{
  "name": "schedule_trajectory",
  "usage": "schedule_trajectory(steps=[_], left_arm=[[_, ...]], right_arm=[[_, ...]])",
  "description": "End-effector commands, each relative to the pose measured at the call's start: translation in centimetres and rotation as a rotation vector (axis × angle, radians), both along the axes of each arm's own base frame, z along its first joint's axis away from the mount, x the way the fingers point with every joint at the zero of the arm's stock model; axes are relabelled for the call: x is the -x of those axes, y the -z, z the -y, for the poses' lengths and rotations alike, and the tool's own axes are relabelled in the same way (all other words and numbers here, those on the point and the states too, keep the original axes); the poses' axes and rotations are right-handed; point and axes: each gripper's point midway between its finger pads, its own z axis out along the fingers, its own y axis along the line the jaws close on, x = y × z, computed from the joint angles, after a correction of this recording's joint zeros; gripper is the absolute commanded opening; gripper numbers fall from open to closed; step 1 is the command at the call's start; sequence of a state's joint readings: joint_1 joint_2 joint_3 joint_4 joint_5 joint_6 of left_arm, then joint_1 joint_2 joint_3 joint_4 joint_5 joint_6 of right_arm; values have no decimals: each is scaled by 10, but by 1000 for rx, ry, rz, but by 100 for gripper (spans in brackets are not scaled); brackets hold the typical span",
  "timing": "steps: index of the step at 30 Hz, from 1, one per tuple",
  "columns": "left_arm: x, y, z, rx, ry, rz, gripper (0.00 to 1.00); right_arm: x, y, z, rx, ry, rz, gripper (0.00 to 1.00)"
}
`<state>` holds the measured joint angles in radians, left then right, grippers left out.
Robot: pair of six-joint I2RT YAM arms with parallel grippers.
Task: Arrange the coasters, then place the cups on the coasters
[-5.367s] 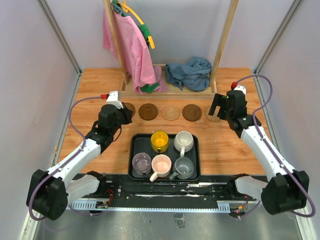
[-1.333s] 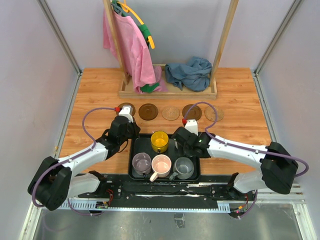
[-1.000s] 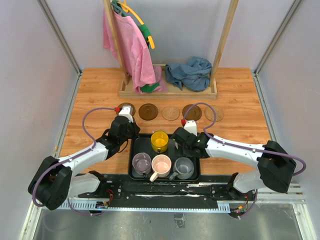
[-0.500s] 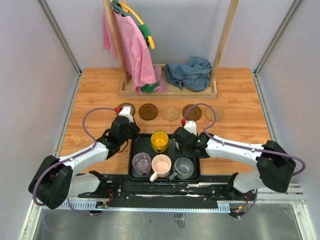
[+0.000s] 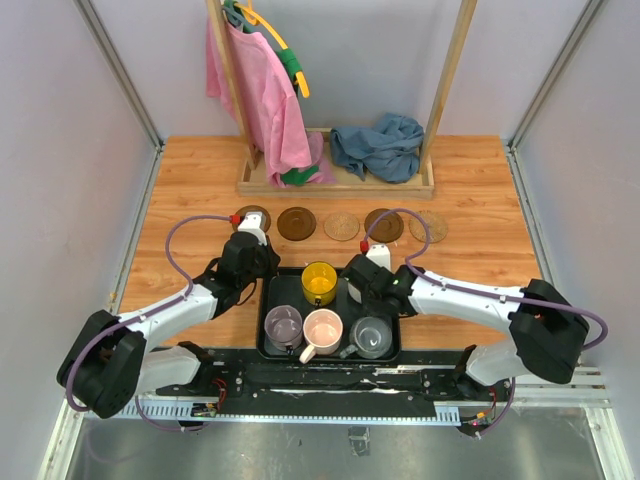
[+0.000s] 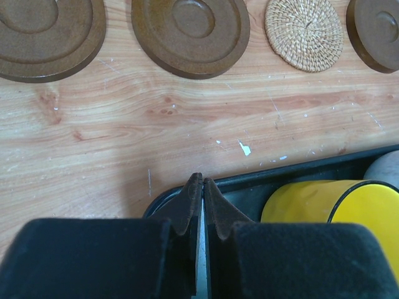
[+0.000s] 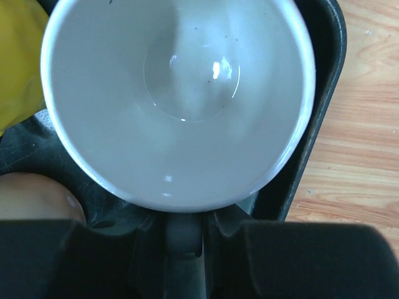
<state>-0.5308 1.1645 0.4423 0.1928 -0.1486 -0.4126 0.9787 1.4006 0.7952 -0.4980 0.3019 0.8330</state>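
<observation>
A: Right gripper?
B: Pinched on the white cup's handle; cup sits in the tray (yellow cup beside it).
A: Left gripper?
B: Fingers pressed together, empty, over the tray's edge; coasters lie in a row beyond.

Five coasters lie in one row on the wooden table behind the black tray. From left they run dark brown, dark brown, tan, dark brown, tan, the leftmost partly hidden by the left arm. The tray holds a yellow mug at the back, with a purple mug, pink mug and grey mug along the front. The left gripper sits at the tray's back left corner and the right gripper low over its back right compartment; jaw positions are not discernible from above.
</observation>
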Motion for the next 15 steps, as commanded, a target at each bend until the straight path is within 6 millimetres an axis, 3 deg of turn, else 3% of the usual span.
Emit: schedule_trajectory(steps=[1, 3, 9, 15], left_arm=[[-3, -3, 1, 3, -5, 22, 8], [-3, -2, 1, 2, -6, 21, 8], [-3, -2, 1, 3, -10, 21, 8], [-3, -4, -1, 3, -18, 33, 8]], right_arm=[[-5, 20, 27, 112, 48, -14, 11], [-6, 21, 26, 119, 45, -17, 1], [-15, 14, 23, 121, 41, 24, 1], [-35, -15, 14, 73, 18, 140, 1]])
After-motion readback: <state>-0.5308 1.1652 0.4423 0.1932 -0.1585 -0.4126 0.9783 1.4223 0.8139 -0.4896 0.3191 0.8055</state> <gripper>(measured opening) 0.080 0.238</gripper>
